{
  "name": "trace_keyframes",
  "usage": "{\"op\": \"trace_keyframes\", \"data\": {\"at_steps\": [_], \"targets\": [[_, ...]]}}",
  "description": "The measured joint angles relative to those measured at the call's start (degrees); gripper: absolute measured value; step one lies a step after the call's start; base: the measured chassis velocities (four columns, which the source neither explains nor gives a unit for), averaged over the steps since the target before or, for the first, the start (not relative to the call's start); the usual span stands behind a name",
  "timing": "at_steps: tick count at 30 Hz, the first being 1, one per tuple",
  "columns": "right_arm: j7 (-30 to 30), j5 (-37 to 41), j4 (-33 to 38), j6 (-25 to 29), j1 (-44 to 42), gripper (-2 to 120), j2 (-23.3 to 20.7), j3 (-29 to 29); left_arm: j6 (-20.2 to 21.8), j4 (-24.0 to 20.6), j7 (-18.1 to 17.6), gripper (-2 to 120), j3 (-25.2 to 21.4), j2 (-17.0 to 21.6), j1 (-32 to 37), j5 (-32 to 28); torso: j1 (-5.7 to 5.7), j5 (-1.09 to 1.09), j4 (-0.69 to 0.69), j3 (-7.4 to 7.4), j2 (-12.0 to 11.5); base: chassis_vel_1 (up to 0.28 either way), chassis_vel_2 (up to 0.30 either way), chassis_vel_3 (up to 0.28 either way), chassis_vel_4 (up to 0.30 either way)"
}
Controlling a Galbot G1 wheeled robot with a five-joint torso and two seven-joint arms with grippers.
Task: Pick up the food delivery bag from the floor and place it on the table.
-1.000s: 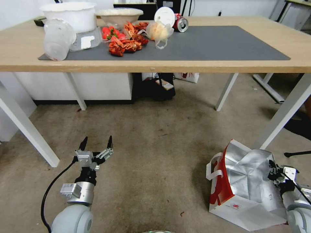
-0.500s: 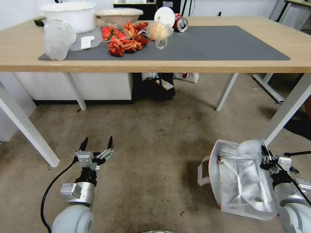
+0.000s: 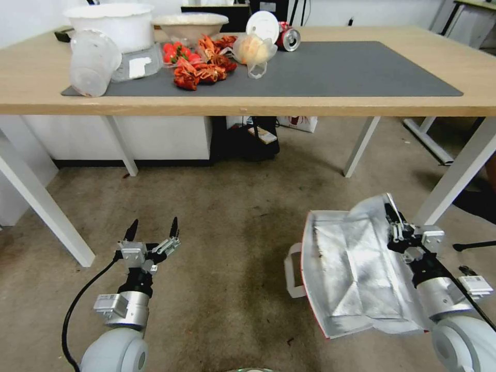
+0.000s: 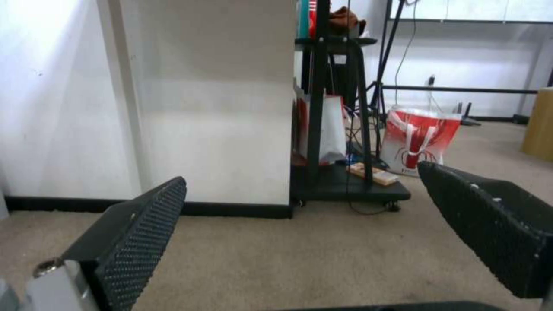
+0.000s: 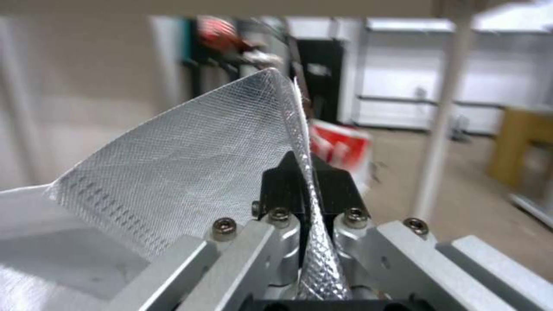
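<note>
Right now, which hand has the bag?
The right hand, shut on the bag's foil edge. The left hand is open over bare floor.

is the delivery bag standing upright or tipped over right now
Tipped. The food delivery bag hangs tilted with its open mouth and foil lining facing the head camera, the right gripper pinching its rim, jaws shut on the foil wall.

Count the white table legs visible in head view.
4, all on the table: near left, inner left, inner right, near right. Others may be hidden.
</note>
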Motion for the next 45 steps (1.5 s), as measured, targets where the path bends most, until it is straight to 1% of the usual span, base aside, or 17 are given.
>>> {"op": "trace_keyframes", "data": {"at_steps": [1, 4, 7, 8, 11, 12, 14, 16, 18, 20, 23, 25, 27, 29, 32, 43, 45], "targets": [[0.00, 0.00, 0.00, 0.00, 0.00, 0, 0.00, 0.00, 0.00, 0.00, 0.00, 100, 0.00, 0.00, 0.00, 0.00, 0.00, 0.00, 0.00, 0.00, 0.00, 0.000, 0.000, 0.000, 0.000], [-3.29, 2.25, 0.94, 1.15, 0.24, 0, -1.18, 0.75, 0.17, -0.35, -0.05, 100, -0.11, 0.13, 0.02, -0.21, 0.00, 0.00, 0.00, 0.00, 0.00, 0.000, 0.000, 0.000, 0.000], [-9.25, 7.00, 2.63, 1.64, 0.46, 0, -2.53, 2.30, 0.32, -0.84, 0.95, 100, -0.71, 0.57, 0.28, -0.86, 0.00, 0.00, 0.00, 0.00, 0.00, 0.000, 0.000, 0.000, 0.000], [-9.25, 7.00, 2.63, 1.64, 0.46, 0, -2.53, 2.30, 0.32, -0.84, 0.95, 100, -0.71, 0.57, 0.28, -0.86, 0.00, 0.00, 0.00, 0.00, 0.00, 0.000, 0.000, 0.000, 0.000], [-13.94, 11.55, 3.35, 0.58, 0.72, 0, -3.56, 3.42, 0.00, -0.96, 2.74, 100, -1.22, 0.59, 0.28, -0.64, 0.00, 0.00, 0.00, 0.00, 0.00, 0.000, 0.000, 0.000, 0.000], [-13.94, 11.55, 3.35, 0.58, 0.72, 0, -3.56, 3.42, 0.00, -0.96, 2.74, 100, -1.22, 0.59, 0.28, -0.64, 0.00, 0.00, 0.00, 0.00, 0.00, 0.000, 0.000, 0.000, 0.000], [-16.95, 13.95, 3.72, -0.27, 0.71, 0, -4.22, 4.27, -0.55, -0.97, 4.74, 100, -1.58, 0.54, 0.33, -0.02, 0.00, 0.00, 0.00, 0.00, 0.00, 0.000, 0.000, 0.000, 0.000], [-18.13, 14.73, 3.88, -0.56, 0.70, 0, -4.42, 4.64, -0.73, -0.99, 5.17, 100, -1.63, 0.54, 0.39, 0.12, 0.00, 0.00, 0.00, 0.00, 0.00, 0.000, 0.000, 0.000, 0.000], [-21.25, 17.38, 4.76, -1.70, 0.44, 0, -4.95, 5.75, -1.22, -1.06, 5.80, 100, -1.73, 0.55, 0.43, 0.50, 0.00, 0.00, 0.00, 0.00, 0.00, 0.000, 0.000, 0.000, 0.000], [-22.80, 18.43, 4.95, -2.23, 0.38, 0, -5.11, 6.26, -1.26, -1.08, 5.82, 100, -1.74, 0.58, 0.40, 0.67, 0.00, 0.00, -0.01, 0.00, 0.00, 0.000, 0.000, 0.000, 0.000], [-28.60, 21.99, 5.01, -3.87, 0.44, 0, -5.90, 7.99, -1.31, -1.29, 5.45, 100, -1.81, 0.72, 0.31, 0.87, 0.00, 0.00, -0.01, 0.00, 0.00, 0.000, 0.000, 0.000, 0.000], [-29.40, 22.35, 4.96, -4.06, 0.50, 0, -6.02, 8.24, -1.31, -1.32, 5.35, 100, -1.81, 0.74, 0.30, 0.87, 0.00, 0.00, -0.01, 0.00, 0.00, 0.000, 0.000, 0.000, 0.000], [-33.58, 24.07, 4.40, -5.16, 1.02, 0, -6.54, 9.46, -1.31, -1.56, 4.67, 100, -1.88, 0.79, 0.33, 0.86, 0.00, 0.01, 0.00, 0.00, 0.00, 0.000, 0.000, 0.000, 0.000], [-34.80, 24.57, 4.26, -5.50, 1.16, 0, -6.66, 9.73, -1.31, -1.61, 4.53, 100, -1.90, 0.80, 0.35, 0.84, 0.00, 0.00, 0.00, 0.00, 0.00, 0.000, 0.000, 0.000, 0.000], [-39.31, 26.20, 3.65, -7.00, 1.84, 0, -6.95, 10.52, -1.31, -1.78, 3.97, 100, -2.02, 0.85, 0.42, 0.74, 0.00, 0.00, 0.00, 0.00, 0.00, 0.000, 0.000, 0.000, 0.000], [-47.61, 29.93, 2.56, -10.71, 2.67, 0, -7.31, 11.67, -0.68, -2.22, 3.24, 100, -2.04, 0.71, 0.68, 0.73, 0.00, 0.00, -0.01, 0.00, 0.00, 0.000, 0.000, 0.000, 0.000], [-48.07, 30.15, 2.46, -10.94, 2.79, 0, -7.31, 11.68, -0.69, -2.22, 3.40, 100, -2.08, 0.70, 0.72, 0.73, 0.00, 0.00, 0.00, 0.00, 0.00, 0.000, 0.000, 0.000, 0.000]]}}
